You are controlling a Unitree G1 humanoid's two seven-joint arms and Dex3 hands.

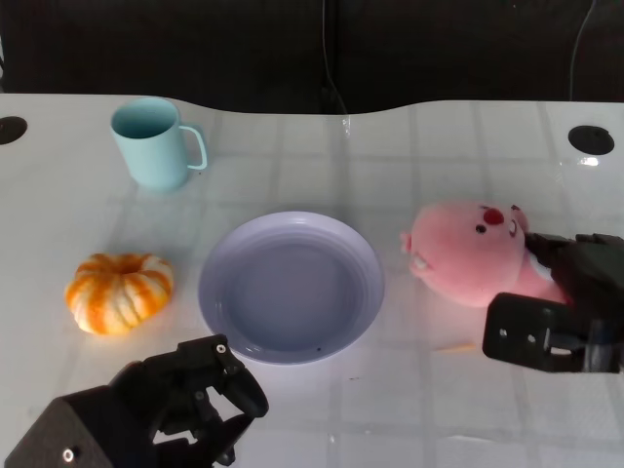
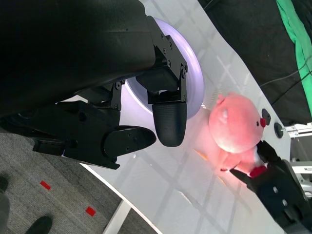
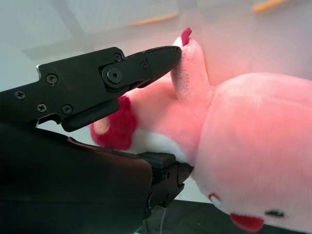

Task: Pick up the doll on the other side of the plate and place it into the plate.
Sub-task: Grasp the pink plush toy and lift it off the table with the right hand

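Right hand (image 1: pixel 561 312), lower right of the head view, has its fingers around the body end of the pink plush doll (image 1: pixel 468 255); in the right wrist view one finger (image 3: pixel 146 66) presses a pink limb and another sits under the body, but the fingers are still spread wide, and whether they grip it, or how firmly, cannot be told. Doll lies on the table (image 1: pixel 429 409) right of the lavender plate (image 1: pixel 219 268), head toward the plate, not touching it. Risk: the hold would be at the tail end only, so the heavy head may sag or slip free on lifting, or drag and shove the plate. Left hand (image 1: pixel 180 405), lower left, holds nothing, fingers shut. Doll's lower body is hidden behind the hand.
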